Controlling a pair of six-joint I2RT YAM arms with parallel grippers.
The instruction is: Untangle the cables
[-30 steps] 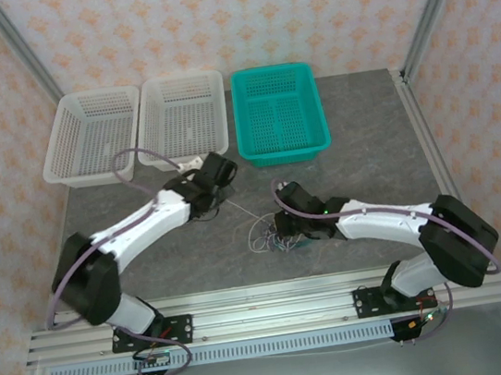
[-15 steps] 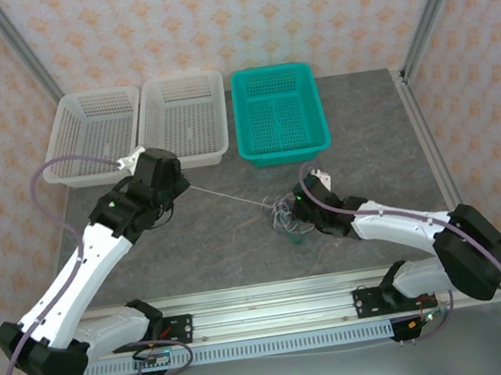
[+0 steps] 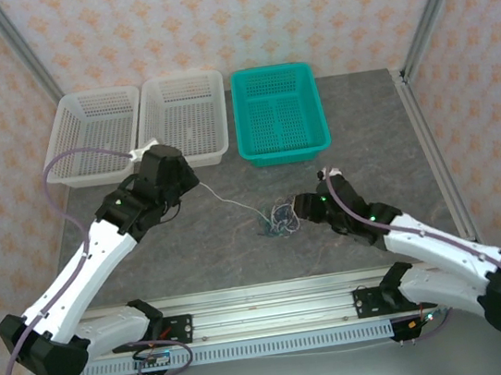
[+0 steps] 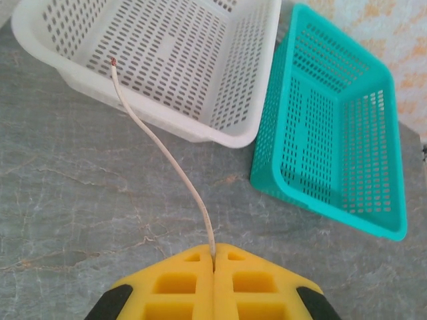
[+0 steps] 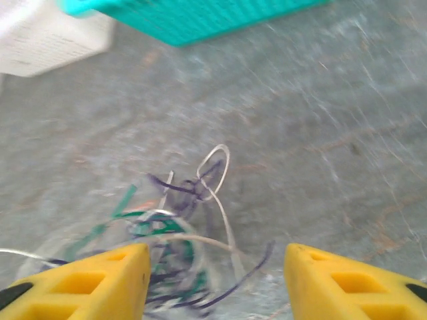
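Left hand (image 4: 213, 255), seen from its own wrist camera, is pinching one cream-white wire (image 4: 165, 150) between fully closed yellow fingers (image 4: 177, 287). The wire's free end is showing against the inside of a white basket (image 4: 230, 100); whether it is touching that basket cannot be told. A teal basket (image 4: 320, 127) is sitting just beside the white one.

From above, the left hand (image 3: 192, 182) is hanging over the grey bench (image 3: 375, 142) near the front of the white basket (image 3: 184, 113). The cream-white wire (image 3: 226, 202) is running in a loose curve from this hand to the cables (image 3: 280, 218). They are lying on the bench as a small clump of cream-white, dark purple and green strands, between the two hands and in front of the teal basket (image 3: 279, 113).

The right hand (image 3: 298, 209) is standing open just beside the clump. In its blurred wrist view, the right hand (image 5: 215, 263) is gripping nothing, and the cables (image 5: 173, 227) are lying ahead of and between its parted fingers (image 5: 100, 280).
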